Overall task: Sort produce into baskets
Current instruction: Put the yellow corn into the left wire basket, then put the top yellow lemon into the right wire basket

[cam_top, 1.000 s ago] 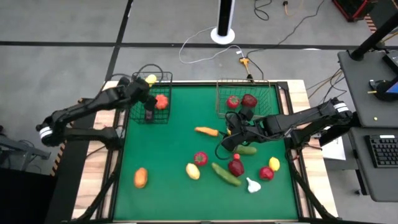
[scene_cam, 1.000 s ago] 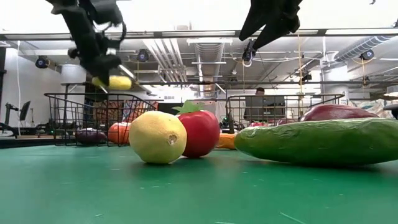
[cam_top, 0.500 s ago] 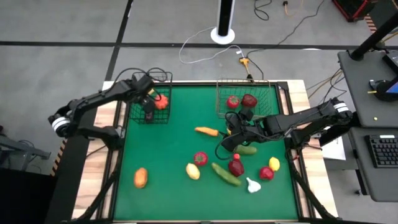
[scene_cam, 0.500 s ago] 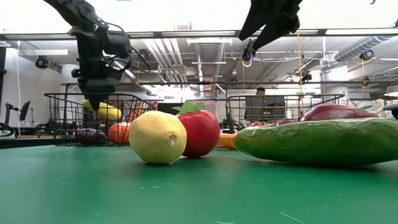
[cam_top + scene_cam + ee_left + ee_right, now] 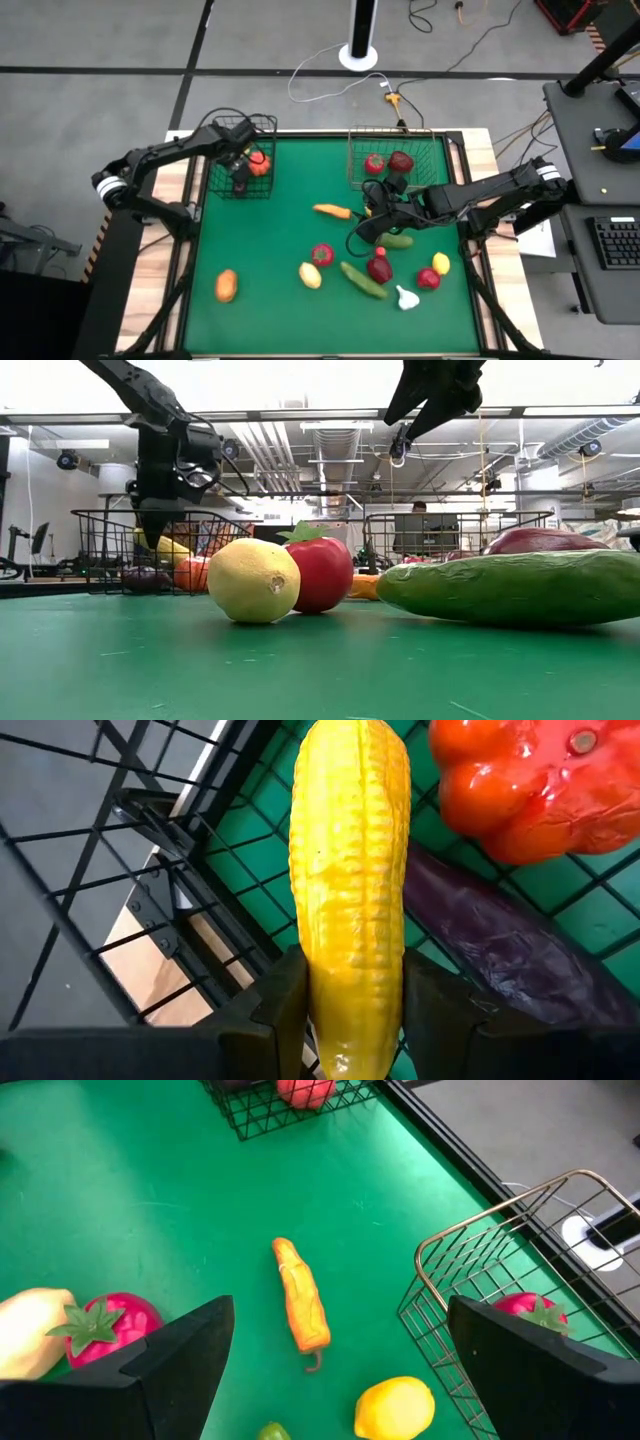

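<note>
My left hand (image 5: 345, 1010) grips corn (image 5: 350, 890), low inside black basket (image 5: 243, 157). Right hand (image 5: 335, 1370) wide, idle above tabletop (image 5: 280, 250). Risk: corn wedges against wire, tips out.

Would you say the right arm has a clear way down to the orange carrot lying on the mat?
Probably yes. The right gripper hangs open just beside the carrot, which lies alone on bare green mat; nothing stands between them, and the left gripper is off in the black basket.
</note>
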